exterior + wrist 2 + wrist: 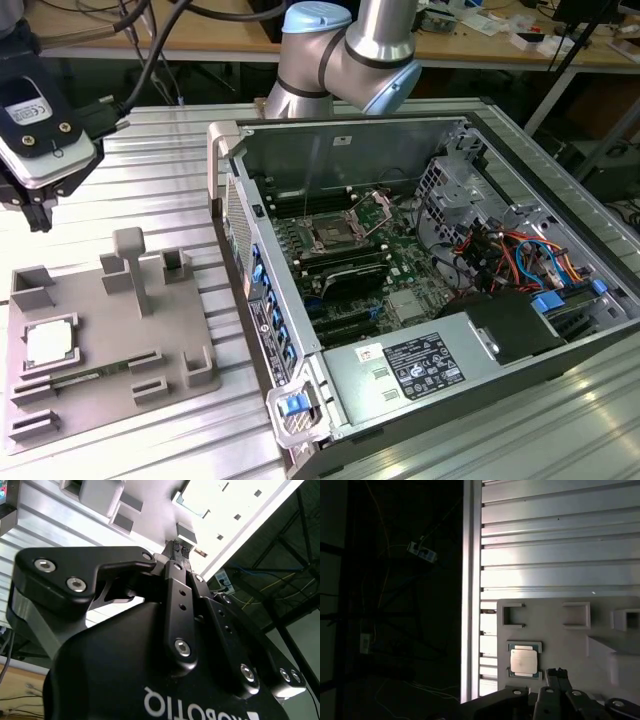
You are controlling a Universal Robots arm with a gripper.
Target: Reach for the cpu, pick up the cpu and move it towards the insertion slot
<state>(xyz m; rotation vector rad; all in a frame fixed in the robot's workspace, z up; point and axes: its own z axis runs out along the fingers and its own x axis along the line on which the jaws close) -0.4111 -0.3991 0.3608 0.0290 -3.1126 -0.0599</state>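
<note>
In the exterior view, my gripper [38,220], clenched and empty, hovers at twelve o'clock from the unlifted cpu [48,343]; the insertion slot [333,237] lies at two o'clock.

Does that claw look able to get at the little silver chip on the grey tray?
Probably yes. The cpu lies face up in an open-topped pocket of the grey tray, nothing covering it, and the claw hangs above the tray with only air between.

The cpu [48,343] is pale silver, the tray [100,330] plain grey, the table [150,170] ribbed silver, the motherboard [405,262] green, the cables [520,250] red and blue
</note>
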